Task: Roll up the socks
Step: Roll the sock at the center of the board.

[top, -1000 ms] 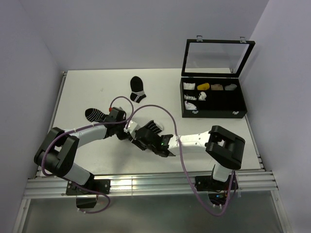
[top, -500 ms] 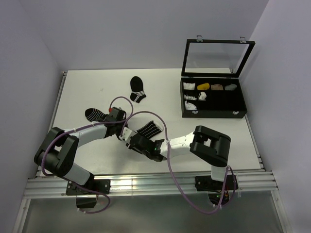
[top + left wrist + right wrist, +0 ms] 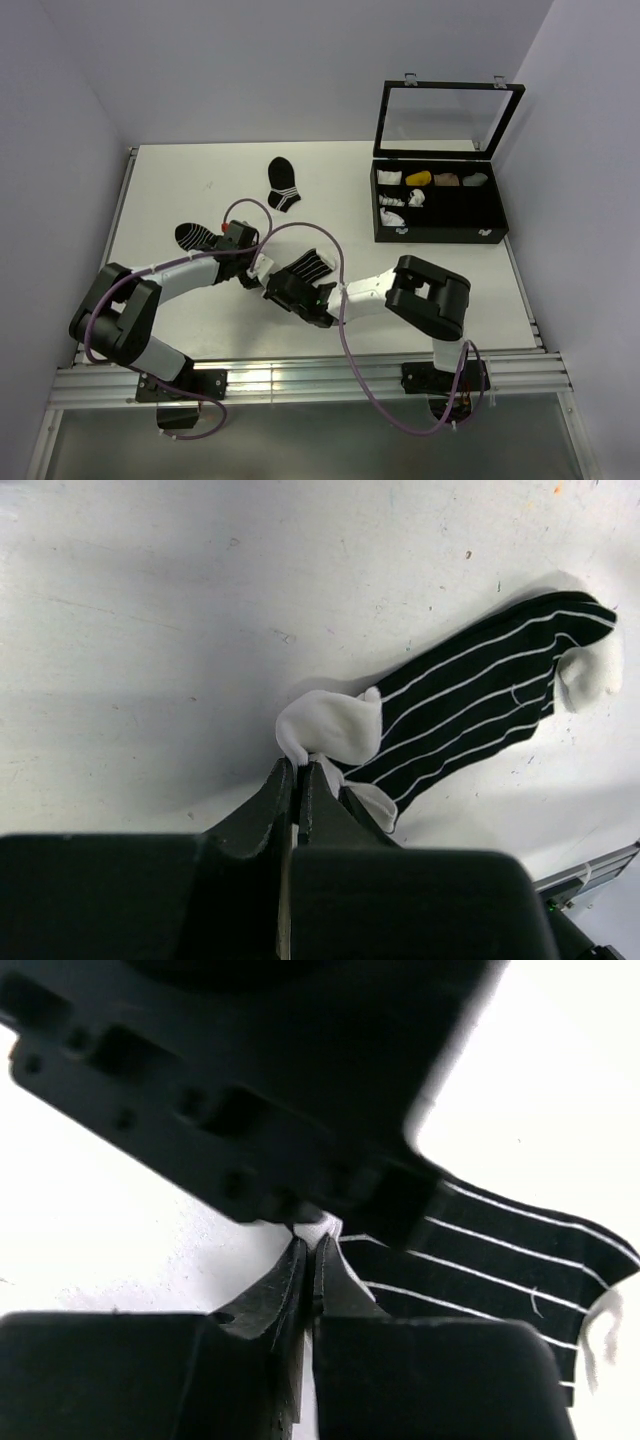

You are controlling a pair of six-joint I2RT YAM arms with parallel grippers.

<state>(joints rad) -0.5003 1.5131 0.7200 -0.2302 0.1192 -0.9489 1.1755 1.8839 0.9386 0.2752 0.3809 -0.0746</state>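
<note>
Small fabric ankle socks (image 3: 470, 705) lie flat mid white tabletop (image 3: 150, 600), between my two arms. Left to right: bunched white end, black body with thin white stripes, white toe. My left gripper (image 3: 297, 772) is low over the table, jaws pressed together, pinching the white end's edge. My right gripper (image 3: 308, 1250) is stretched leftward, fingers squeezed tight right beside the left one's black body; can't tell if fabric is caught. The white sock is mostly covered, only bits show.

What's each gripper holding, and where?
Left gripper pinches the socks by the white end opposite the toe. Right gripper is shut beside it; any hold cannot be told.
</note>
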